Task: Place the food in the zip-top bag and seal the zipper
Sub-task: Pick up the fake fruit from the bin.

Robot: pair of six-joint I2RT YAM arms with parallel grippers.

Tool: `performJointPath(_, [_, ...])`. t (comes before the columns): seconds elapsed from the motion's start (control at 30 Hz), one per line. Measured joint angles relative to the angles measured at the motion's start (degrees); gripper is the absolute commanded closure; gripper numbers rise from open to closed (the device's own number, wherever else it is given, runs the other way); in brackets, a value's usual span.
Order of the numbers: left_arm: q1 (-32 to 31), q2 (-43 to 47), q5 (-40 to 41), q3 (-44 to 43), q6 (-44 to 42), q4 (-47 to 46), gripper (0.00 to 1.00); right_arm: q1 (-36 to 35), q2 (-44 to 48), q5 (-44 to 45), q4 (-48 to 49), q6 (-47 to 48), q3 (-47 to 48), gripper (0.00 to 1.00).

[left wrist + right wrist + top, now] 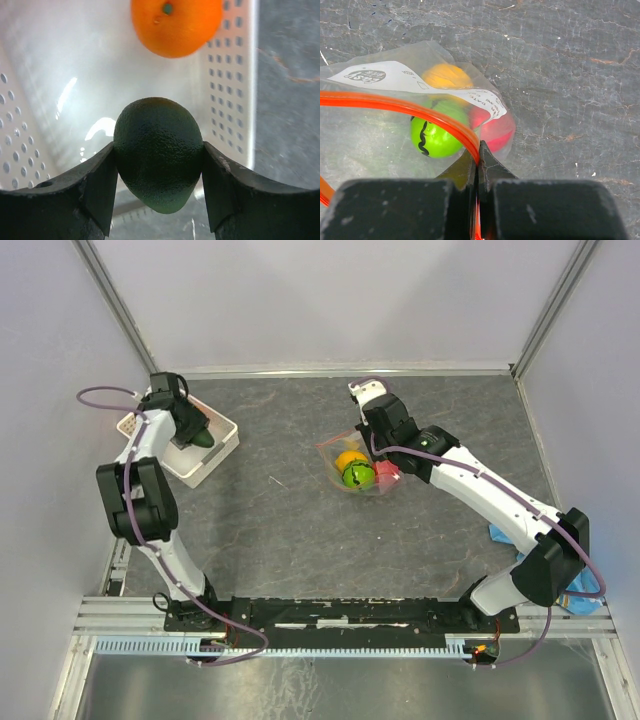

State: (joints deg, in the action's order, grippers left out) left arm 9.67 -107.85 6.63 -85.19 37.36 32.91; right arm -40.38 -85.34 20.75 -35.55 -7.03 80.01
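The zip-top bag (365, 142) is clear, glossy plastic — the dark green fruit (159, 152) pebbled and matt.

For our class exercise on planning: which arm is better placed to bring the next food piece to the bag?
Left. The left gripper clasps the dark green fruit in the basket; the right gripper is busy pinching the zipper of the bag.

Basket (197, 473) far left on the table (280, 530); zip-top bag (330, 452) to its right, three toy fruits (357, 476) inside.
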Motion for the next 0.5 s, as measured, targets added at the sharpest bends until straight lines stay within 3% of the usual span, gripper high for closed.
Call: performJointPath(0.5, [-9.35, 22.95, -12.76, 12.48, 1.73, -4.52, 0.61, 0.0, 0.0, -1.44, 0.42, -0.2, -0.02, 0.98])
